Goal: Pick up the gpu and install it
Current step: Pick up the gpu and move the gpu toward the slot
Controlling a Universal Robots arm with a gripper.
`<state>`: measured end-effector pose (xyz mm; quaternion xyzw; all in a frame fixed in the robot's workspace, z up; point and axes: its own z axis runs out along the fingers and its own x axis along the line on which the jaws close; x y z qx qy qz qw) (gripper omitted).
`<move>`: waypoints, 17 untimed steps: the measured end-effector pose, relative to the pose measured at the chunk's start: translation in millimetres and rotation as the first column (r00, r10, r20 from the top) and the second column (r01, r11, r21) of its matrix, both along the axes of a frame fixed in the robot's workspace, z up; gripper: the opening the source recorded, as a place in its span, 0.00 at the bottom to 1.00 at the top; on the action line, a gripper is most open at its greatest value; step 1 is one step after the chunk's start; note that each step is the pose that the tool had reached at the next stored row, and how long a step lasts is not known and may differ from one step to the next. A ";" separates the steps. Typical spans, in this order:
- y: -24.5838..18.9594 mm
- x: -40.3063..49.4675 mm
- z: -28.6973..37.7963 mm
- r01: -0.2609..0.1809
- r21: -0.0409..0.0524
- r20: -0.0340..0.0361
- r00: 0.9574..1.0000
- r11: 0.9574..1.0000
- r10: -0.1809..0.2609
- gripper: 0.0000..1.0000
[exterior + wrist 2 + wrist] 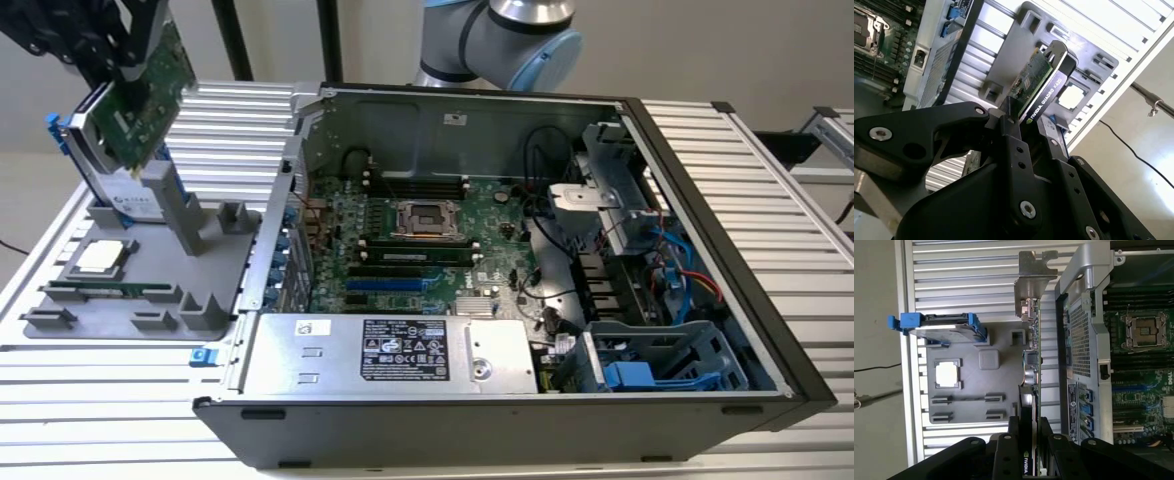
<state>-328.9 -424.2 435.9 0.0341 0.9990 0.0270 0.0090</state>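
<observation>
The gripper (1026,122) is closed on the gpu (1038,77). Its black fingers (1010,145) are pressed against the card's two faces, near the middle of its length.

In the exterior view the card is held tilted at the far left of the scene, high over the gray parts fixture (80,300). It appears to be lifted clear of the fixture, though its lowest edge cannot be separated with certainty from the upright hard drive (127,205) behind it. That drive, in its blue frame, is left standing in the fixture. A square processor chip (100,258) lies flat in its recess nearer the camera.

To the right of the fixture, the open computer case (694,165) lies on the slatted table (80,400). Inside it the motherboard (494,270) is exposed, and a blue expansion slot (387,285) is seen unoccupied.

The picking up is judged to be done and the carrying toward the case to be in hand. Nothing is yet seated.

For the installing, it is judged that:
- the card must be brought over the case wall without striking it;
- the card must be set square to the board;
- its lower edge must be lined up along the slot;
- the bracket must be turned toward the case's rear wall.

A firm grip is called for, since a tilted card could slip between the pads.
</observation>
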 end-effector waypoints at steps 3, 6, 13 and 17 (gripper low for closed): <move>0.0 0.0 1.8 0.000 0.000 0.000 1.000 1.000 0.000 0.00; 0.0 0.0 3.6 0.000 0.000 0.000 1.000 1.000 0.000 0.00; 0.0 0.0 6.9 0.000 0.000 0.000 1.000 1.000 0.000 0.00; 0.0 0.0 8.7 0.000 0.000 0.000 1.000 1.000 0.000 0.00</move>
